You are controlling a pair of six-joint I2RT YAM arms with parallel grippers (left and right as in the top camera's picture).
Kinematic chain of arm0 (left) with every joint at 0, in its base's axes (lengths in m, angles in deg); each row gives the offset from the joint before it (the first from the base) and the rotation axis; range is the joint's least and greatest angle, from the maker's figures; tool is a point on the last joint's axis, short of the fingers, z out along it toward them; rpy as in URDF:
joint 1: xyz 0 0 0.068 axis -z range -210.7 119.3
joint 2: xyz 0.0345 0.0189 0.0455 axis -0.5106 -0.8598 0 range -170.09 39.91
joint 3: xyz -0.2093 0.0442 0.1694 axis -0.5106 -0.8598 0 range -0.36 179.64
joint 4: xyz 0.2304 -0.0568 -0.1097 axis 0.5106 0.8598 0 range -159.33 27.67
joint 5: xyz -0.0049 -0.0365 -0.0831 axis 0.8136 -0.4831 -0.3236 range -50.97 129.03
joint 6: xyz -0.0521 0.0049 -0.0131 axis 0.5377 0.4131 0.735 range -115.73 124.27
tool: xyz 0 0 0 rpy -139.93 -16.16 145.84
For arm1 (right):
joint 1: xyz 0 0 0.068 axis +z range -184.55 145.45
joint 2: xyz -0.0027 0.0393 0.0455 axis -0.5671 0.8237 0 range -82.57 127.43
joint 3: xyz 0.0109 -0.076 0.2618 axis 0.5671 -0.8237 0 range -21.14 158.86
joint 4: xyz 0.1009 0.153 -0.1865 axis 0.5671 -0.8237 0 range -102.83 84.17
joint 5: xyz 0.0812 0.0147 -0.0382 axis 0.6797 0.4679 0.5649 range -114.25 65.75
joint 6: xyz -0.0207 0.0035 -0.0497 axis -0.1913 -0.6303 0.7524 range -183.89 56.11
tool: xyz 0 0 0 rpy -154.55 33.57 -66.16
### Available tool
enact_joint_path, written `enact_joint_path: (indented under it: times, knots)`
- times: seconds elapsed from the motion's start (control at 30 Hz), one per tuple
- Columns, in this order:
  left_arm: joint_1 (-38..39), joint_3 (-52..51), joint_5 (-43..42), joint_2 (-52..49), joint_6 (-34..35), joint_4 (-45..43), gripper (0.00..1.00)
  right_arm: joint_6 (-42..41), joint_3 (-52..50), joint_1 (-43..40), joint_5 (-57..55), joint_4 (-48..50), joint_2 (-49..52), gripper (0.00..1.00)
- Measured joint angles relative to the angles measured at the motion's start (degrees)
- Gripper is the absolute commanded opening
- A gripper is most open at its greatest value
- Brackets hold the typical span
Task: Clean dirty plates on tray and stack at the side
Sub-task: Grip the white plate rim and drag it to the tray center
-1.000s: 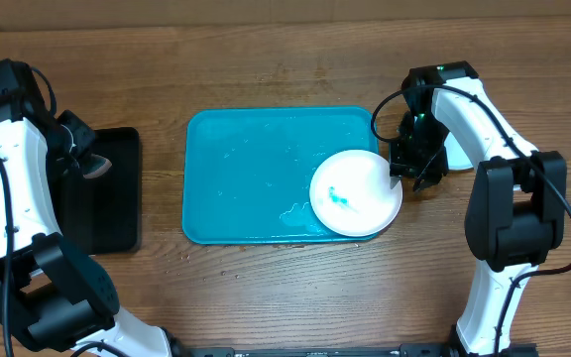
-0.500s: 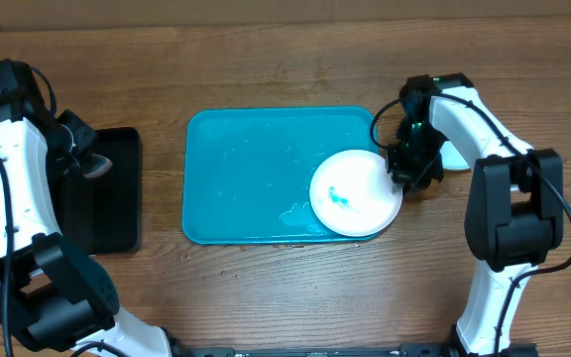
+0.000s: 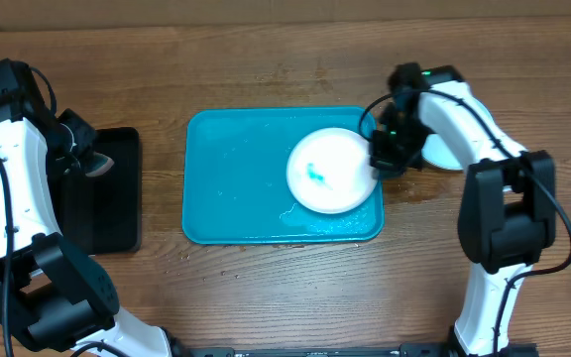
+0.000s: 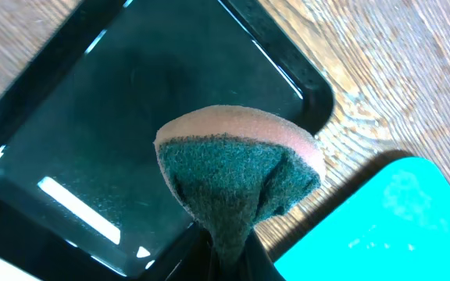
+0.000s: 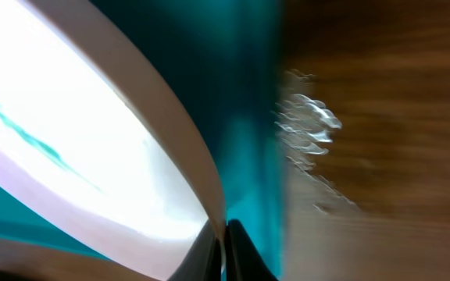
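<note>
On the tabletop [image 3: 266,59] the blue tray [image 3: 236,188] lies with its long side left to right. The black tray [image 3: 112,213] is near it, on its left. The white plate [image 3: 330,183] sits inside the blue tray, at its right end, with a teal smear [image 3: 315,177] near its middle. The right claw [image 3: 378,162] is clamped on the plate's right rim. The left claw [image 3: 85,164], squeezed on a sponge [image 4: 237,168], hangs over the black tray, so the plate lies well to its right, across the blue tray. I judge the sponge must travel that way.
</note>
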Motion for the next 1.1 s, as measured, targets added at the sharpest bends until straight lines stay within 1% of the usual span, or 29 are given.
enact_joint_path:
  times: [0.1, 0.2, 0.27, 0.3, 0.33, 0.43, 0.5, 0.63, 0.7, 0.77, 0.93, 1.1]
  knots:
    - [0.0, 0.0, -1.5, 0.0, -1.2, -0.1, 0.04, -0.5, 0.0, 4.5, 0.5, 5.8, 0.0, 0.04]
    - [0.0, 0.0, -2.4, 0.0, -2.2, -0.1, 0.04, -2.6, -0.5, 9.2, -0.3, 11.0, 0.0, 0.04]
    - [0.0, 0.0, -2.7, 0.0, -2.4, -0.1, 0.04, -3.9, -0.9, 11.2, -0.6, 12.9, 0.1, 0.05]
    - [0.0, 0.0, -2.8, 0.0, -2.5, 0.0, 0.04, -4.4, -0.9, 11.8, -0.7, 13.4, 0.1, 0.14]
    - [0.0, 0.0, -2.9, 0.0, -2.6, -0.1, 0.04, -5.0, -1.0, 12.5, -0.9, 14.0, 0.3, 0.25]
    - [0.0, 0.0, -2.8, 0.0, -2.6, -0.1, 0.04, -6.2, -1.0, 13.4, -1.2, 15.8, 0.8, 0.30]
    - [0.0, 0.0, -1.9, 0.0, -2.5, -0.3, 0.04, -6.8, -1.0, 13.6, -1.3, 16.2, 0.9, 0.38]
    - [0.0, -0.5, 1.7, 0.0, -0.9, -2.8, 0.04, -7.3, -1.0, 13.6, -2.5, 16.7, 1.1, 0.40]
    - [0.0, -1.8, 2.9, -0.1, -0.4, -5.3, 0.04, -7.3, -1.0, 13.6, -2.8, 16.7, 1.2, 0.40]
    - [0.0, -3.9, 3.5, -0.5, -0.1, -7.4, 0.04, -7.4, -1.0, 13.6, -3.0, 16.8, 1.3, 0.43]
    - [0.0, -9.2, 5.4, -4.3, 0.5, -11.1, 0.04, -7.5, -1.4, 13.6, -3.3, 18.2, 1.3, 0.43]
    - [0.0, -10.5, 6.3, -8.2, 0.5, -13.4, 0.04, -7.5, -1.8, 13.6, -3.4, 18.9, 1.3, 0.43]
